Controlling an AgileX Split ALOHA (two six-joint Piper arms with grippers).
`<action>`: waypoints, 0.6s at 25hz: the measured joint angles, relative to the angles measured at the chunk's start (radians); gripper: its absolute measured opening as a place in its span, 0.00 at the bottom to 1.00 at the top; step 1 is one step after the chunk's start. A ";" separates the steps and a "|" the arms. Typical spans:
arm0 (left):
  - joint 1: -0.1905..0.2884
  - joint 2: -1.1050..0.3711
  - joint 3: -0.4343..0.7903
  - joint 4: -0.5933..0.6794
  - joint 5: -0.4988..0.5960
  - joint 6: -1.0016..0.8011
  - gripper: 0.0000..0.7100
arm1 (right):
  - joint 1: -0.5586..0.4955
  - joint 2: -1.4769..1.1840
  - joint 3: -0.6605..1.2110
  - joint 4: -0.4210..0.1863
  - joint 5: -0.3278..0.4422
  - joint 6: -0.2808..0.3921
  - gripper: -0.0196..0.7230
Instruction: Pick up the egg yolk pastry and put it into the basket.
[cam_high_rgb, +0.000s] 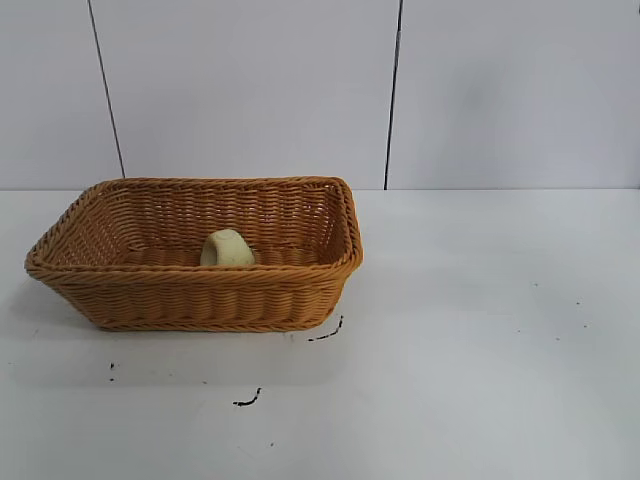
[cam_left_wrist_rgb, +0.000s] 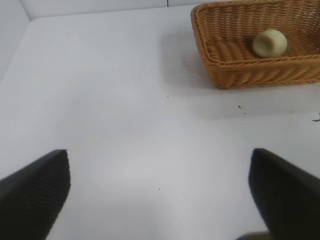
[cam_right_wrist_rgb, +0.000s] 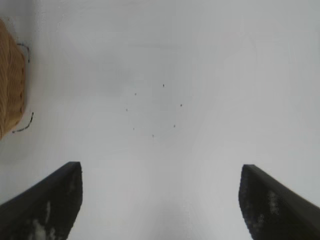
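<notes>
The pale yellow-cream egg yolk pastry (cam_high_rgb: 227, 249) lies inside the orange-brown wicker basket (cam_high_rgb: 200, 300), on its floor near the front wall. It also shows in the left wrist view (cam_left_wrist_rgb: 269, 43), inside the basket (cam_left_wrist_rgb: 240, 70). Neither arm shows in the exterior view. My left gripper (cam_left_wrist_rgb: 159, 172) is open and empty over bare table, well away from the basket. My right gripper (cam_right_wrist_rgb: 160, 180) is open and empty over bare table, with the basket's edge (cam_right_wrist_rgb: 10, 95) off to one side.
The white table (cam_high_rgb: 480, 330) carries small dark marks (cam_high_rgb: 247, 400) in front of the basket. A white panelled wall (cam_high_rgb: 300, 90) stands behind the table.
</notes>
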 joint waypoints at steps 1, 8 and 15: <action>0.000 0.000 0.000 0.000 0.000 0.000 0.98 | 0.000 -0.053 0.053 0.000 0.000 -0.003 0.85; 0.000 0.000 0.000 0.000 0.000 0.000 0.98 | 0.000 -0.468 0.393 0.000 -0.003 -0.008 0.85; 0.000 0.000 0.000 0.000 0.000 0.000 0.98 | 0.000 -0.889 0.704 0.000 -0.102 -0.003 0.85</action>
